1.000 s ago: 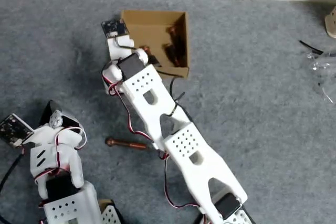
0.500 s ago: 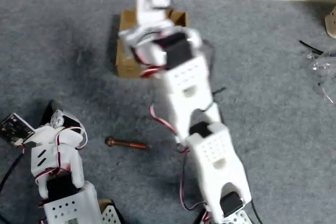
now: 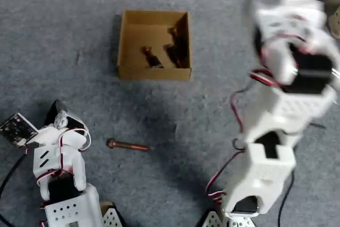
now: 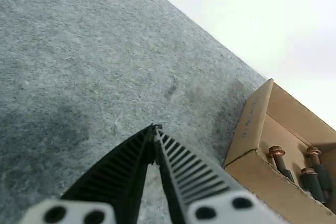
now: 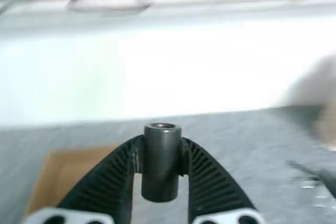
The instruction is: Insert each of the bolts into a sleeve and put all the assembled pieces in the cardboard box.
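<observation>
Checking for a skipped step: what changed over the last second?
The right arm swung off the cardboard box, where it was reaching, and over to the right in the high view. The right gripper now holds a dark sleeve; the earlier pictures don't show it being picked up. Unchanged: the box, the loose bolt on the carpet, the left arm.

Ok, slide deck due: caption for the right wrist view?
Black ribbed jaws clamp a dark grey metal sleeve, brown cardboard box behind on grey carpet.
</observation>
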`<move>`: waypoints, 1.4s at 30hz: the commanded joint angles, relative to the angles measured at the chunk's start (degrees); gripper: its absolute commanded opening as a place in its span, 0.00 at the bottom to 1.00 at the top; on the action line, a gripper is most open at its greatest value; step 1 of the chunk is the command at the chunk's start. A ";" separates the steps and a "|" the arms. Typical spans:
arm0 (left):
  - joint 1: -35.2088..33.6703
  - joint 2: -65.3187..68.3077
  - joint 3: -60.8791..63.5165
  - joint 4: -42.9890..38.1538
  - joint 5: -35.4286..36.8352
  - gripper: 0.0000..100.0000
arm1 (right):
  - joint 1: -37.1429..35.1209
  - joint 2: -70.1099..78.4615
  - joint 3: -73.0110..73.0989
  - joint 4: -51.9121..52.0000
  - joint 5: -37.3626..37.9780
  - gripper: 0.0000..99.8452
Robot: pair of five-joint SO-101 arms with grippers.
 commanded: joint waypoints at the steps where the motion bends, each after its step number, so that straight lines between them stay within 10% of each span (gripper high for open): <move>1: 1.80 -0.57 -1.36 -1.23 0.18 0.01 | 2.33 -10.15 -0.66 1.19 0.79 0.00; 11: 2.77 -0.57 -1.36 -1.14 -1.76 0.01 | -10.07 -35.03 29.49 1.01 0.44 0.00; 42: 2.86 -0.57 -1.01 -1.14 -1.76 0.01 | -10.42 -121.36 135.96 -20.97 10.11 0.00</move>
